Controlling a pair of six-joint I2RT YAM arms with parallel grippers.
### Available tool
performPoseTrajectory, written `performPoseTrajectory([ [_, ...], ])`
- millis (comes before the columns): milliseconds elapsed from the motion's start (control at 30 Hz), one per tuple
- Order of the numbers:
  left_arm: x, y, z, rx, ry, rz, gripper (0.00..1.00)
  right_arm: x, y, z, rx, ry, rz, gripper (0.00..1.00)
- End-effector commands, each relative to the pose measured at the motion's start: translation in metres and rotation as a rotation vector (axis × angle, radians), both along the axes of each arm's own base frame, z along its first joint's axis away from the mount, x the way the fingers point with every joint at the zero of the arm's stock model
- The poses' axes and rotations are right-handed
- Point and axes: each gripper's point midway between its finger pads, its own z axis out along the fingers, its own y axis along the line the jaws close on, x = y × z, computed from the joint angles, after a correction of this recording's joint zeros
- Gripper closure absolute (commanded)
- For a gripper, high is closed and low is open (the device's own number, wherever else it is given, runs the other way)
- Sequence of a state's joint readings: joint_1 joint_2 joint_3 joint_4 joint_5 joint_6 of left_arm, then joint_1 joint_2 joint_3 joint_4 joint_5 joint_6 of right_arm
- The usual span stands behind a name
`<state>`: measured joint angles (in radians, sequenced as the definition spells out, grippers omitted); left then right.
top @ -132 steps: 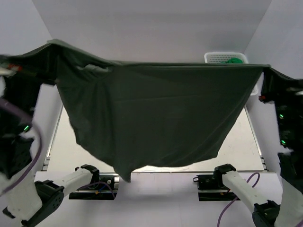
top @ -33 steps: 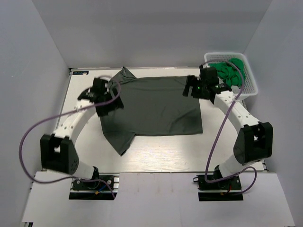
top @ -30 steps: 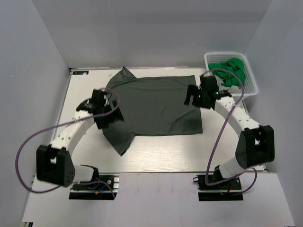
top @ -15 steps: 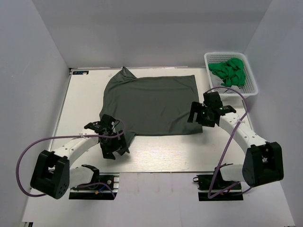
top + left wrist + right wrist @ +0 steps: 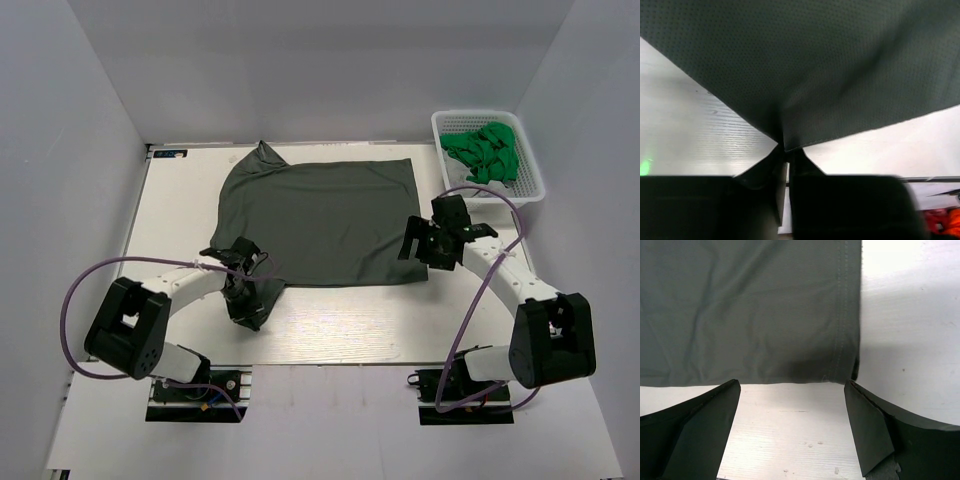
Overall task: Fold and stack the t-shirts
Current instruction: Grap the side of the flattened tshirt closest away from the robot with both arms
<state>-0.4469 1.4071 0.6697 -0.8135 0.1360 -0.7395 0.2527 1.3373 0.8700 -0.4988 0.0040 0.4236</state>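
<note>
A dark charcoal t-shirt (image 5: 320,215) lies spread flat on the table, one sleeve pointing toward the near left. My left gripper (image 5: 248,300) is at that sleeve's tip. In the left wrist view the left gripper (image 5: 785,148) is shut on a pinch of the dark cloth (image 5: 805,65), which fans out beyond it. My right gripper (image 5: 420,246) is open just off the shirt's near right corner. In the right wrist view the right gripper (image 5: 791,385) straddles bare table, and the hemmed corner (image 5: 840,340) lies just past its fingertips. Green t-shirts (image 5: 487,152) are bunched in the basket.
A white lattice basket (image 5: 450,115) stands at the far right corner of the table. The pale wooden table (image 5: 330,325) is walled by grey panels at left, right and back. Purple cables loop from both arms.
The shirt, earlier held stretched in the air, now lies flat. My left gripper slid down the left edge to the sleeve tip and shut on it. The right gripper moved nearer, still open.
</note>
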Motion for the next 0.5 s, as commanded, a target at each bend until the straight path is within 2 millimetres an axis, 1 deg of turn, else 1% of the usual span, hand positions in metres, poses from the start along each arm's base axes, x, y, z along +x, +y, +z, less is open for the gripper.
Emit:
performPoseTrajectory([
  [0,0.022,0.009,-0.01,0.089,-0.066,-0.008,0.91,-0.005,-0.008,-0.007,-0.02,0.019,-0.03,0.1],
  [33,0.025,0.008,-0.008,0.085,-0.074,-0.008,0.97,-0.007,-0.009,-0.01,-0.027,0.029,-0.032,0.1],
  [67,0.027,0.007,-0.008,0.086,-0.073,-0.008,1.0,-0.007,-0.012,-0.012,-0.035,0.033,-0.042,0.1],
  [100,0.032,0.005,-0.006,0.08,-0.085,-0.007,1.0,-0.009,-0.016,-0.016,-0.052,0.038,-0.056,0.1],
  [167,0.035,0.003,-0.003,0.076,-0.094,-0.007,1.0,-0.011,-0.023,-0.024,-0.08,0.068,-0.077,0.13],
  [200,0.035,0.003,-0.003,0.076,-0.094,-0.007,1.0,-0.014,-0.024,-0.029,-0.087,0.079,-0.081,0.13],
  [267,0.035,0.003,0.002,0.068,-0.109,-0.006,1.0,-0.012,-0.024,-0.034,-0.088,0.079,-0.086,0.16],
  [300,0.032,0.004,0.002,0.074,-0.097,-0.006,1.0,-0.012,-0.024,-0.037,-0.078,0.085,-0.095,0.16],
  [333,0.03,0.005,0.004,0.075,-0.095,-0.007,1.0,-0.008,-0.023,-0.041,-0.079,0.08,-0.099,0.22],
  [367,0.03,0.005,0.004,0.075,-0.095,-0.007,1.0,-0.009,-0.023,-0.045,-0.076,0.09,-0.102,0.25],
  [433,0.028,0.006,0.004,0.079,-0.087,-0.007,1.0,-0.009,-0.023,-0.051,-0.075,0.103,-0.114,0.29],
  [467,0.028,0.006,0.004,0.079,-0.087,-0.007,1.0,-0.007,-0.023,-0.055,-0.074,0.107,-0.122,0.29],
])
